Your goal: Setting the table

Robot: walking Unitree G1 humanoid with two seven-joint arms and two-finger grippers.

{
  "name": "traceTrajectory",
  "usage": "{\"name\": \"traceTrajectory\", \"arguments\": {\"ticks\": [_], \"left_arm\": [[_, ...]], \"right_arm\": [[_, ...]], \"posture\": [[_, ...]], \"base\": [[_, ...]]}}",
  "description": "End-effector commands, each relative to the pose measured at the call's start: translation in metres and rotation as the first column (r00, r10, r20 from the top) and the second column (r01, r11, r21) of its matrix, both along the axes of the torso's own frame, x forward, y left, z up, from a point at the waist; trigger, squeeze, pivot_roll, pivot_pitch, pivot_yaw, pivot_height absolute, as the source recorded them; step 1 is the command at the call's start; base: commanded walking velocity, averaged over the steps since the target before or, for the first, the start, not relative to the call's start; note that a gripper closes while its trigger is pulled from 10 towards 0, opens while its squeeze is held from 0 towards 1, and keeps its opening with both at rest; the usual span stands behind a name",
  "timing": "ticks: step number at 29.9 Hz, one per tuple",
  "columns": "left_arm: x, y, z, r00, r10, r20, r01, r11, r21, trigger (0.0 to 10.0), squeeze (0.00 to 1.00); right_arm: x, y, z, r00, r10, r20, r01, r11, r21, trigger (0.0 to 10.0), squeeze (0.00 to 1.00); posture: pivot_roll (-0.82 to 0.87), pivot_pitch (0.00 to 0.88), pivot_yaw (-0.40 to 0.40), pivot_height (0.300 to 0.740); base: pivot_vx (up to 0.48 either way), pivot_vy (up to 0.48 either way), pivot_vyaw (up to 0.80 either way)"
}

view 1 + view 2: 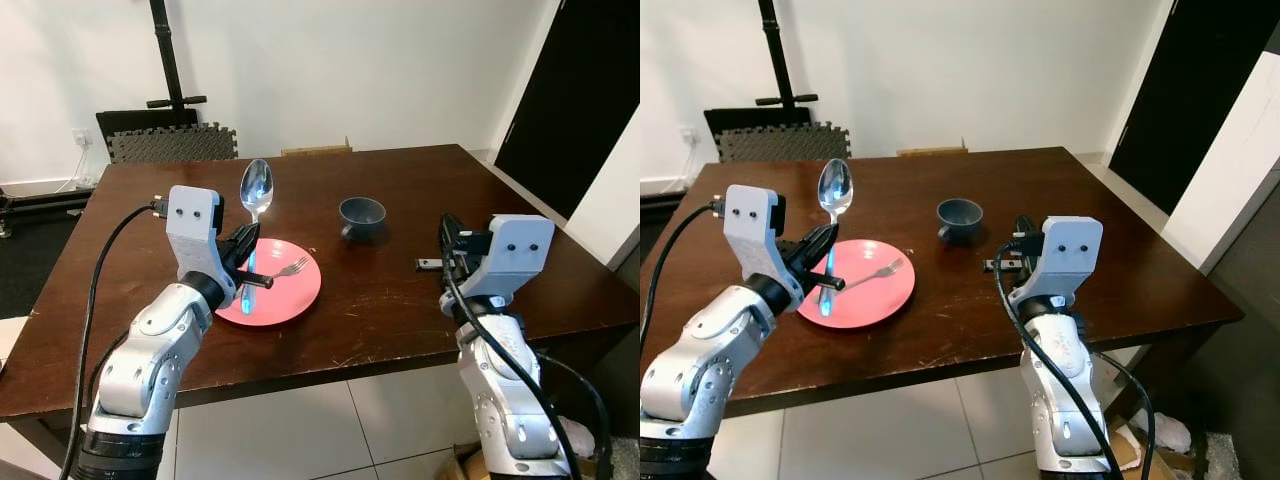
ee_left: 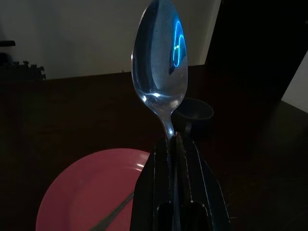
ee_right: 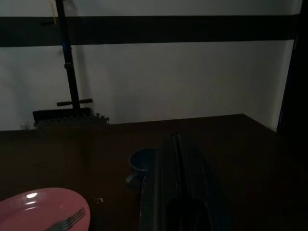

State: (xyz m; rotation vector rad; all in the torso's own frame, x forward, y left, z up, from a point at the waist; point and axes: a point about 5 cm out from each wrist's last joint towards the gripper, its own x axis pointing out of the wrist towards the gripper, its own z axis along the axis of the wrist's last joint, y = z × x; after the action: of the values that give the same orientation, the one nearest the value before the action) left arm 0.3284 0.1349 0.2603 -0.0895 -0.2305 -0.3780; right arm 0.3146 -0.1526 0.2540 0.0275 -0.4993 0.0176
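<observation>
Plate [image 1: 268,300]: pink, already on table [image 1: 400,290], just below and beyond the L fingers.
Fork [image 1: 284,271]: lies on plate, tines toward the far side; looks placed but on the plate, not beside it.
Spoon [image 1: 256,189]: in the air, bowl up, handle running down betw. the L fingers; upright, slight tilt.
L gripper [image 1: 243,262]: fingers clamped on spoon handle, seen clearly in L wrist view, bowl sticking out past the fingertips; hovers over plate's near-left part.
R gripper [image 1: 441,262]: fingers pressed together, nothing betw. them; held high above table, well apart from plate.
Cup [image 1: 361,217]: dark blue, upright on table, ahead of R fingers and off to their left; beyond plate from L fingers.
Done so far (judged): plate down, fork down, cup out.
Left (judged): spoon not yet set down; needs lowering flat beside plate, prob. on its right, betw. plate and R fingers. Fork maybe needs moving off plate to its side. No knife seen.
Progress (judged): past halfway, spoon placement is the step in hand.
Risk (judged): spoon held by thin handle only, could swing or slip when tilted flat; could knock fork on the way down.
</observation>
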Motion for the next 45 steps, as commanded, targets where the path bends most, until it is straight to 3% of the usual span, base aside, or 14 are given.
{"name": "traceTrajectory", "arguments": {"ticks": [1,17,32,45], "left_arm": [[-0.0020,0.0010,-0.0009,1.000,0.006,-0.002,-0.006,1.000,0.003,10.0,0.00],[-0.0022,0.0003,-0.0018,1.000,0.005,-0.001,-0.005,1.000,0.008,10.0,0.00],[-0.0025,0.0010,-0.0030,1.000,0.011,-0.008,-0.011,1.000,0.015,10.0,0.00],[-0.0028,0.0012,-0.0029,1.000,0.013,-0.008,-0.013,1.000,0.015,10.0,0.00]], "right_arm": [[-0.0007,-0.0003,-0.0032,1.000,-0.007,-0.010,0.007,1.000,-0.004,10.0,0.00],[0.0001,0.0021,-0.0045,1.000,-0.008,-0.022,0.008,1.000,-0.024,10.0,0.00],[0.0002,0.0032,-0.0054,1.000,-0.006,-0.030,0.005,1.000,-0.025,10.0,0.00],[0.0007,0.0037,-0.0059,0.999,-0.002,-0.032,0.001,1.000,-0.024,10.0,0.00]], "posture": [[0.05,0.028,0.010,0.740],[0.05,0.033,0.006,0.740],[0.05,0.036,0.006,0.740],[0.05,0.035,0.005,0.740]], "base": [[-0.274,0.398,0.00],[-0.203,0.366,0.00],[0.000,0.000,0.00],[0.000,0.480,0.00]]}}
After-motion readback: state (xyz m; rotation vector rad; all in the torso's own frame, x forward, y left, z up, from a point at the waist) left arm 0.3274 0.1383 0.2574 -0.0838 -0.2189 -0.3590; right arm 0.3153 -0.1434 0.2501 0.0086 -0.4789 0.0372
